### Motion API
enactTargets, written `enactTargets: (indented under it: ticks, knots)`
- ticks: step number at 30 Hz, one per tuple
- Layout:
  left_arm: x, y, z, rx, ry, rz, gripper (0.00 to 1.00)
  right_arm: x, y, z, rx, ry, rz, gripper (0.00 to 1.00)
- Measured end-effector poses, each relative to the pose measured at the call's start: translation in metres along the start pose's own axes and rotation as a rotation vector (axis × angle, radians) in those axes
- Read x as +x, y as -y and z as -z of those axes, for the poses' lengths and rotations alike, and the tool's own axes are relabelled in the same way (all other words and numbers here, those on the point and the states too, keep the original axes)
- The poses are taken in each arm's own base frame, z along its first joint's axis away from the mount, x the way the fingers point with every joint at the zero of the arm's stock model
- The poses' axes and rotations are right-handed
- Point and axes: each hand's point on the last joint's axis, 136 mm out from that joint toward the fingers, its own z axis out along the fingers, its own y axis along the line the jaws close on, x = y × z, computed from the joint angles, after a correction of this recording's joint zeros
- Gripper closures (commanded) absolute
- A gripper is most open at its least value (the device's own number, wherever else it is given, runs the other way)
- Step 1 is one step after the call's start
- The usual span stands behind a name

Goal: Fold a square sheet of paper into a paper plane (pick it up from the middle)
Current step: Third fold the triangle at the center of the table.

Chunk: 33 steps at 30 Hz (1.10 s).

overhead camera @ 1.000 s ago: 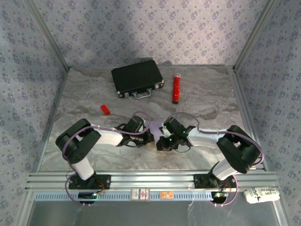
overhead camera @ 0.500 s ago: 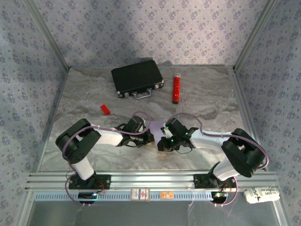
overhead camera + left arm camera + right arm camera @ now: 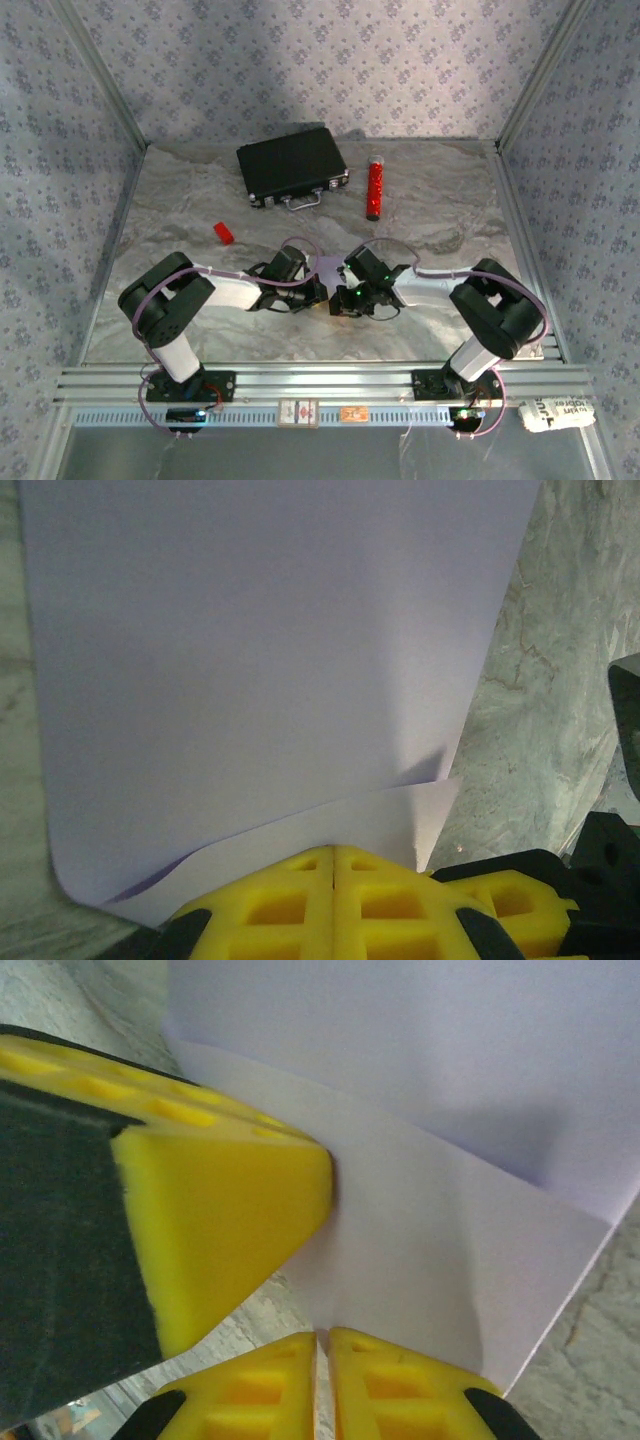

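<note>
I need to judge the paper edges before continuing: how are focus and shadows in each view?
Left wrist: the square sheet of paper is softly lit, edges crisp, a dark shadow under the upper layer's right corner. Right wrist: grey shadow along the layer edge; the big yellow finger at left looks soft. Top external: no glare; arms cover most of the sheet.

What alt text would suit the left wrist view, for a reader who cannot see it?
The left gripper, its yellow fingers shut together at the bottom edge, presses down on the square sheet of paper, pale lilac, in two overlapping layers that cover most of the picture. Grey marbled table shows at the right.
</note>
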Motion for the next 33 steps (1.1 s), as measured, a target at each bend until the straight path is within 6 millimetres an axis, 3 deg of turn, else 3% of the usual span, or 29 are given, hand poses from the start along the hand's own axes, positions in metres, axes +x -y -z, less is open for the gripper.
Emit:
enactTargets:
  ticks: [33]
  knots:
    - [0.0, 0.0, 0.0, 0.005, 0.002, -0.001, 1.0, 0.045, 0.013, 0.014, -0.034, -0.005, -0.04, 0.87]
